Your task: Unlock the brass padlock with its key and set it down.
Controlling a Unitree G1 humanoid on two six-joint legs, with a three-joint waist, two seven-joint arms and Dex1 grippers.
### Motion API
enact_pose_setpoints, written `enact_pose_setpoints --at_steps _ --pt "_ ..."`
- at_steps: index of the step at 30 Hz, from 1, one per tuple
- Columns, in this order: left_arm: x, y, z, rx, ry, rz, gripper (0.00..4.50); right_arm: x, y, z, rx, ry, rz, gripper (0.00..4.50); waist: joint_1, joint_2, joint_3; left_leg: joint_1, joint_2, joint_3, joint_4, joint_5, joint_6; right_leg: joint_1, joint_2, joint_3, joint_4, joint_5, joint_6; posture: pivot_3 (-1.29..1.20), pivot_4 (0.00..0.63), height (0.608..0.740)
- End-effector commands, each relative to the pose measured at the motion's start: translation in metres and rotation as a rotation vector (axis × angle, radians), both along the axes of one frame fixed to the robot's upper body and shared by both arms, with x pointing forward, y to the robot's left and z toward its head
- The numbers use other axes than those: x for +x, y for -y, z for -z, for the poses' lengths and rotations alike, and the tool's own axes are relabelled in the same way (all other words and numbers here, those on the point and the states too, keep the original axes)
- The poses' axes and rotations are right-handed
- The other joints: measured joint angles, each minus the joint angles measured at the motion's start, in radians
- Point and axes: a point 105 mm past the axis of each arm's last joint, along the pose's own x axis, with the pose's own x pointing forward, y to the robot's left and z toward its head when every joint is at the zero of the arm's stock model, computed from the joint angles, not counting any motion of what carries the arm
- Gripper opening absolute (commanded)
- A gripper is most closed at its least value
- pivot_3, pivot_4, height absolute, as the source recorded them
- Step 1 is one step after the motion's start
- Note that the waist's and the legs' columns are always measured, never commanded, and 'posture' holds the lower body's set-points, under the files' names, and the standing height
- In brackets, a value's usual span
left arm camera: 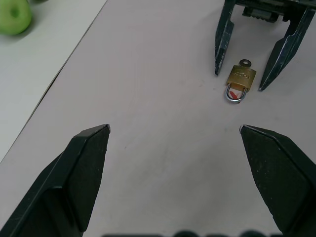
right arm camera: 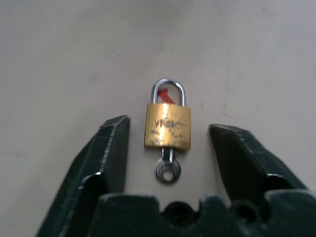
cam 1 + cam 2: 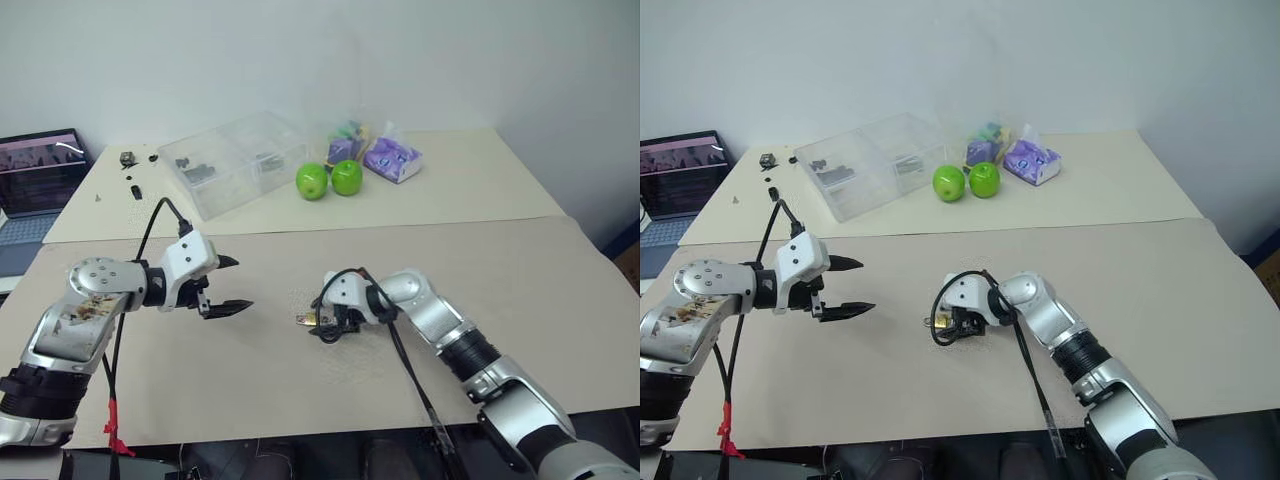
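The brass padlock (image 2: 168,127) lies flat on the desk (image 3: 520,270), near the middle of the front part; its key (image 2: 168,169) sticks out of the bottom. The shackle (image 2: 168,90) looks pushed in, so it seems not unlocked yet. The right gripper (image 2: 168,143) has its fingers apart on both sides of the lock — not touching it. The left gripper (image 3: 232,284) is wide apart too, off to the side. To do well: pinch the lock body snugly; then turn the key slowly.
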Motion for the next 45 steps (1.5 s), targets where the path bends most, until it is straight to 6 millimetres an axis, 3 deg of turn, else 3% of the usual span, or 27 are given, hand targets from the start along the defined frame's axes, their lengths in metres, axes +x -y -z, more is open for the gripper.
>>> enact_pose_setpoints --at_steps 1,7,11,15,26,37,45 --pt "0.004 -0.004 -0.012 0.012 0.034 0.016 4.50 0.002 0.008 -0.038 0.083 0.028 0.015 4.47 0.000 0.000 0.000 0.000 0.000 0.000 0.000 0.000 0.000 0.000 0.001 0.000 0.000 0.000 0.000 0.00 0.150 0.740" --pt "0.010 0.018 -0.010 -0.033 0.015 0.112 4.50 -0.015 0.037 -0.061 0.101 -0.054 0.081 4.47 0.005 0.000 0.000 -0.001 0.002 0.000 0.000 -0.001 0.000 0.000 0.002 0.000 -0.001 0.000 0.000 0.00 0.150 0.740" --pt "0.002 0.034 0.011 -0.003 -0.051 0.257 4.50 -0.020 0.053 -0.073 0.120 -0.067 0.151 4.47 0.015 0.000 0.000 -0.001 0.001 0.002 0.001 -0.001 0.001 0.000 0.001 0.001 -0.002 0.000 0.000 0.00 0.150 0.740" --pt "0.009 0.043 0.023 0.002 -0.057 0.328 4.50 -0.022 0.066 -0.072 0.117 -0.060 0.223 4.47 0.020 0.000 0.000 -0.001 0.002 0.004 0.001 -0.001 0.001 0.000 0.001 0.002 -0.002 0.001 -0.002 0.00 0.150 0.740" --pt "0.032 0.104 0.047 -0.049 -0.054 0.479 4.50 -0.030 0.084 -0.077 0.159 -0.049 0.387 4.47 0.033 -0.001 0.000 -0.004 0.001 0.005 0.006 -0.002 0.002 0.000 0.000 0.001 -0.004 0.001 -0.003 0.00 0.150 0.740" --pt "0.037 0.112 0.075 0.072 -0.044 0.489 4.50 -0.034 0.096 -0.078 0.165 -0.030 0.482 4.47 0.025 -0.002 0.000 -0.003 0.001 0.006 0.007 -0.003 0.004 0.002 0.000 0.001 -0.002 0.001 -0.003 0.00 0.150 0.740" --pt "0.034 0.119 0.081 0.066 -0.051 0.474 4.50 -0.031 0.098 -0.078 0.160 -0.017 0.491 4.47 0.032 -0.002 0.000 -0.002 0.001 0.006 0.008 -0.003 0.004 0.003 0.000 0.001 -0.002 0.001 -0.002 0.00 0.150 0.740"
